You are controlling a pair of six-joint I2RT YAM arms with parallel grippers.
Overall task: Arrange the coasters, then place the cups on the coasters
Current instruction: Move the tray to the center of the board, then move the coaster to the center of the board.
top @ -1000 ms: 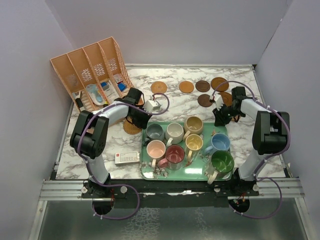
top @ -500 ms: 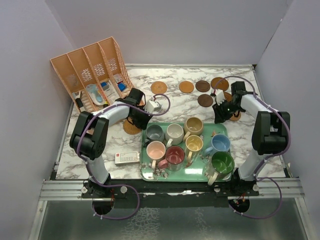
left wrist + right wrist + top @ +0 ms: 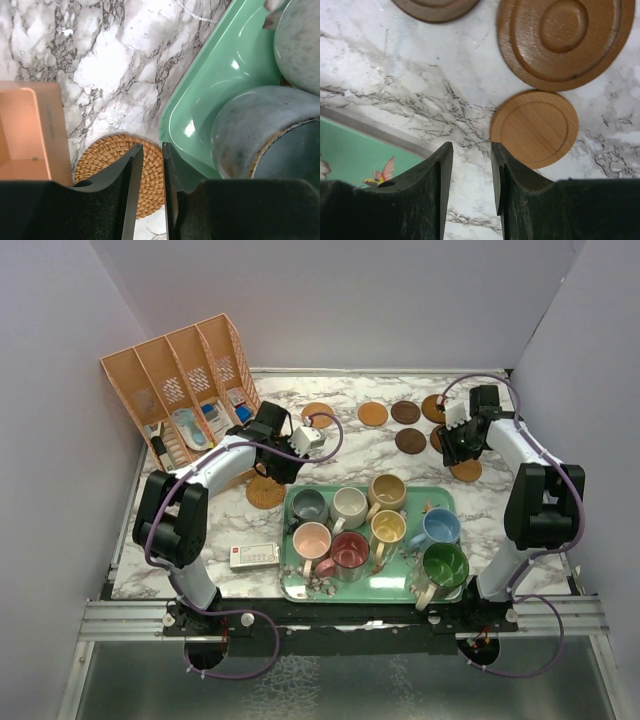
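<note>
Status: coaster stage looks partly done, cup stage not started.

Near: all eight cups are on the green tray, none on a coaster.
- near row: green cup, dark red cup, pink cup
- middle: blue cup, yellow cup
- far row: grey cup, cream cup, tan cup

A white box lies on the desk left of the tray.

Mid left: the woven coaster lies flat on the desk just beside the tray's far-left corner. I can't tell if it touches the rim. The left end effector hangs just off its far-right edge. Its jaws are a narrow slit with nothing between them, and the weave shows through the gap in the wrist view.

Mid right: the right end effector is over bare marble near the tray's far-right corner, jaws moderately apart and empty. The light wooden coaster lies flat just right of its fingers, not gripped.

Far: the remaining coasters lie in a loose line along the far side, from an orange one to dark ones. One is half hidden behind the left arm's cable. The right arm covers part of the far-right group, so I count at least seven. In the right wrist view the light coaster sits close to touching a larger brown coaster.

An orange organizer sits in the far-left corner.

My read: spacing is uneven, and the far-right cluster looks too tight for mugs side by side. Left to do: spread those out, then all eight cup transfers.
</note>
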